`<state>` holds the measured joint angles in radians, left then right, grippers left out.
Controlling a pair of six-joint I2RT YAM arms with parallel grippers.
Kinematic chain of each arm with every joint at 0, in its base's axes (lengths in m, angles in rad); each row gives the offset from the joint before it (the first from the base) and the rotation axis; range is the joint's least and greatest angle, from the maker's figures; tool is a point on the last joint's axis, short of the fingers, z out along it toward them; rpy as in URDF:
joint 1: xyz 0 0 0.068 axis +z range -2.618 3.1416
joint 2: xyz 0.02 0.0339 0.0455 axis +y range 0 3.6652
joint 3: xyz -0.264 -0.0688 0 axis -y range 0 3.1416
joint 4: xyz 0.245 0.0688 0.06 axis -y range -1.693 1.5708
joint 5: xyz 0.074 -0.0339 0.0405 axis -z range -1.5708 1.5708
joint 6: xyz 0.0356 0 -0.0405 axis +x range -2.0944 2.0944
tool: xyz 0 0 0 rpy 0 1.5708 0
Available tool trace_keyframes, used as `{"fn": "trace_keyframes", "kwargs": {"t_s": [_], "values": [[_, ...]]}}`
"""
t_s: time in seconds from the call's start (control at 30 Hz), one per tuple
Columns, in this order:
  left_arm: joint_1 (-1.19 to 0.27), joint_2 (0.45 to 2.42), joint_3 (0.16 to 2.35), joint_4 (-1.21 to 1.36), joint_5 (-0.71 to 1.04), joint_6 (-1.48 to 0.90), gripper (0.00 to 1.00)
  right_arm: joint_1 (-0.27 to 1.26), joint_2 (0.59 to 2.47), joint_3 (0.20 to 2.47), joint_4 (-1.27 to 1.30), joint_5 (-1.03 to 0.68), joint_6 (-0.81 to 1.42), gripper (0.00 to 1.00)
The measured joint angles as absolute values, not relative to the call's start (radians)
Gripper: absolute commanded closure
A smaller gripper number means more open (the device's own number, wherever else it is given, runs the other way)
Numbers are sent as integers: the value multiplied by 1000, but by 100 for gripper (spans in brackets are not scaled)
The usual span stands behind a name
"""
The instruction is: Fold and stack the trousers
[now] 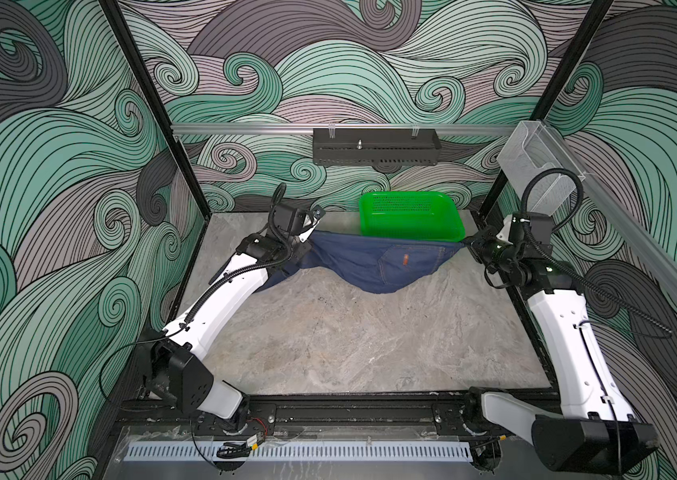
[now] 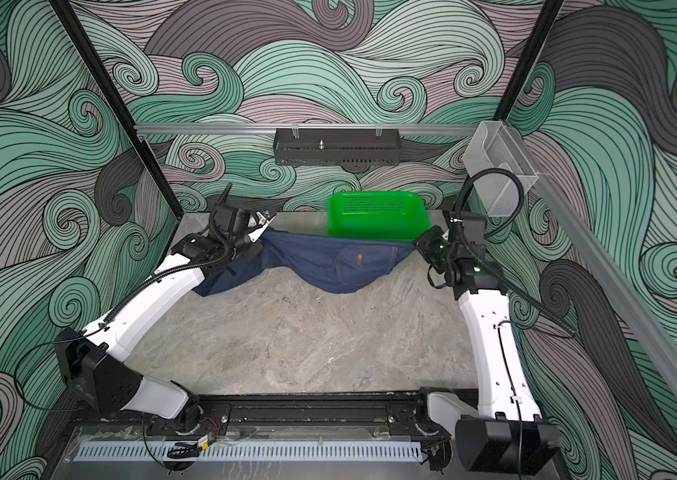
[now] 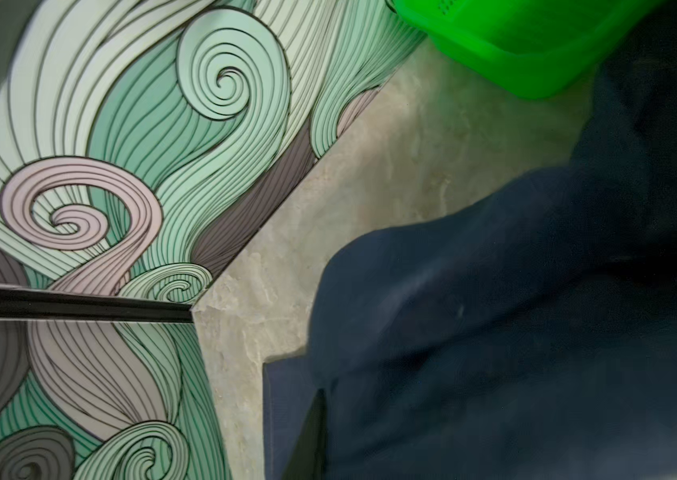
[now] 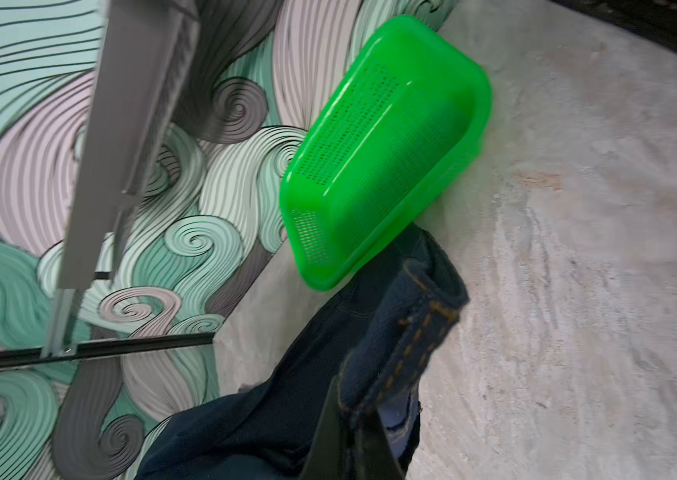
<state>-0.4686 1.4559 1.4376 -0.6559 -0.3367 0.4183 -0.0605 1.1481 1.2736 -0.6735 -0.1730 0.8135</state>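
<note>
Trousers [image 4: 370, 374], heavy floppy denim, hang strung between both pincers over surface [image 1: 349, 332], fronting green basket [image 1: 411, 208]. Right pincer [image 1: 468, 242] pinches stiff waistband, likely the best hold. Can't tell whether left pincer [image 1: 310, 235] grips.

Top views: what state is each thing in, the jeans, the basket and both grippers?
Dark navy denim jeans, raised between the two grippers, middle sagging onto the table.
Green perforated plastic basket, upright, nothing seen inside.
Left gripper, partway along the jeans, jaws hidden.
Right gripper, shut on the jeans' stitched edge.
</note>
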Motion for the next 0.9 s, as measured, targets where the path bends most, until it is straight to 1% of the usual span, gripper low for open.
{"fn": "trace_keyframes", "kwargs": {"t_s": [0.07,0.17,0.23,0.4,0.53,0.67,0.8,0.87,0.9], "values": [[-469,1424,1417,-712,-329,343,41,-81,1129,1217,-677,-151,801,100],[-469,1339,1368,-765,-331,211,29,-98,1095,1134,-687,-113,780,100],[-465,1256,1318,-787,-340,104,24,-107,1069,1085,-697,-89,763,100],[-419,1092,1239,-872,-371,-185,23,-138,979,964,-719,-17,731,100],[-344,1051,1127,-893,-349,-385,23,-160,929,887,-730,17,728,100],[-223,1052,960,-868,-254,-537,23,-168,925,859,-738,20,728,100],[-91,1040,805,-790,-140,-679,28,-168,912,856,-738,13,732,100],[-40,1015,736,-740,-89,-753,32,-168,905,856,-737,2,736,100],[-19,1001,700,-709,-63,-793,36,-168,904,856,-737,-4,738,100]]}}
